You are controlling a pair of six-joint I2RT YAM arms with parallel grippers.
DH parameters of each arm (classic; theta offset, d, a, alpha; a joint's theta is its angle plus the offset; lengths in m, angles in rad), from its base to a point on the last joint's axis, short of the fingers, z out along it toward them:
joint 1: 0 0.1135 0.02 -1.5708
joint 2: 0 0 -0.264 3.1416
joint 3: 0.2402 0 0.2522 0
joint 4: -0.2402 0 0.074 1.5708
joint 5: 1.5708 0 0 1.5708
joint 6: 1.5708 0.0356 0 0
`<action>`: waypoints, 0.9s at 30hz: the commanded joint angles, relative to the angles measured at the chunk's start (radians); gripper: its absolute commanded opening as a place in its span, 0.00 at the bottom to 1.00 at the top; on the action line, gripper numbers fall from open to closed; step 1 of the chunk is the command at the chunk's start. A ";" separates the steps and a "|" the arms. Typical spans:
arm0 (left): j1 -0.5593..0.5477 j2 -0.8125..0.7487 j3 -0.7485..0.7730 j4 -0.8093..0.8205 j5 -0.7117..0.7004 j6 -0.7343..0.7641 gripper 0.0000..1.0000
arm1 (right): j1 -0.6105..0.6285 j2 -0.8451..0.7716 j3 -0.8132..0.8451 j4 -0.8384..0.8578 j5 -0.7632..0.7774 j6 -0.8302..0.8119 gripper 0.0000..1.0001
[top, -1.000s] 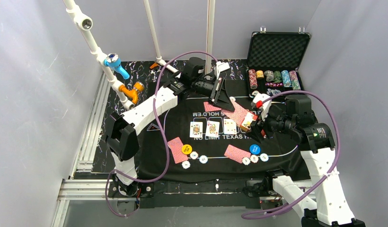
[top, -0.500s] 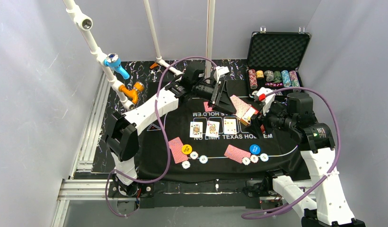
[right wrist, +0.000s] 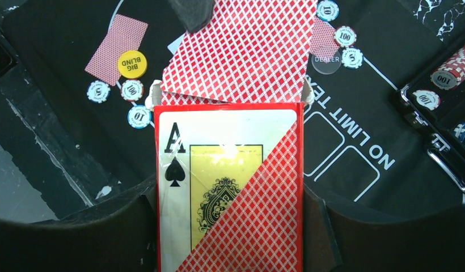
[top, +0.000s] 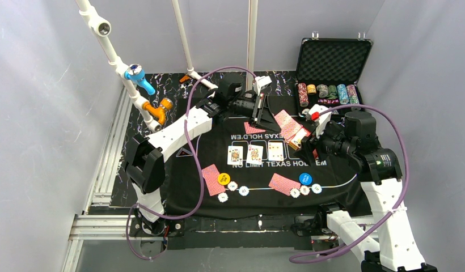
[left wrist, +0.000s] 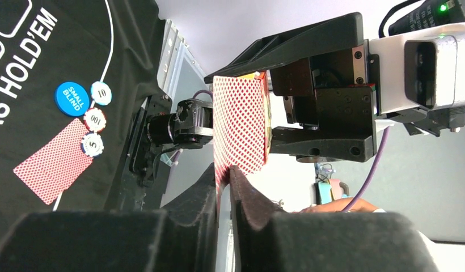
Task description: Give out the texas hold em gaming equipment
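Black felt mat [top: 207,148] covers the desk [top: 168,85]. Above its far side, the left end effector [left wrist: 223,174] pinches a red-backed card [right wrist: 247,51] sticking out of the deck [right wrist: 219,170] clamped in the right end effector [right wrist: 230,226]. Dealing seems underway; next, the card needs sliding free and laying flat.

Pale grey walls stand on three sides: the left wall [top: 43,113], the back wall [top: 219,28] and the right wall [top: 428,68]. The light is soft and even. A thin white pole [top: 252,34] goes up by the back wall. A thicker white pole [top: 114,56] leans on the left, with a blue clip [top: 138,75] and an orange clip [top: 159,109] on it. Silver metal rails [top: 105,170] run along the left of the table [top: 169,89]. Its top is black with white swirls. A black cloth mat [top: 253,201] lies over it.
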 commanded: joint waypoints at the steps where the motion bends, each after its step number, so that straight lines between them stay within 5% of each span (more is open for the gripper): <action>1: 0.011 -0.073 0.017 0.026 0.006 0.002 0.03 | 0.000 -0.023 0.001 0.041 -0.009 0.002 0.01; 12: 0.096 -0.073 0.075 -0.004 0.008 0.059 0.00 | 0.000 -0.044 0.002 0.007 0.017 -0.012 0.01; 18: 0.116 -0.032 0.144 -0.384 -0.041 0.459 0.00 | 0.000 -0.045 0.030 -0.014 0.024 -0.030 0.01; 27: -0.019 0.181 0.270 -0.610 -0.152 0.675 0.00 | -0.004 -0.028 0.078 -0.043 0.023 -0.059 0.01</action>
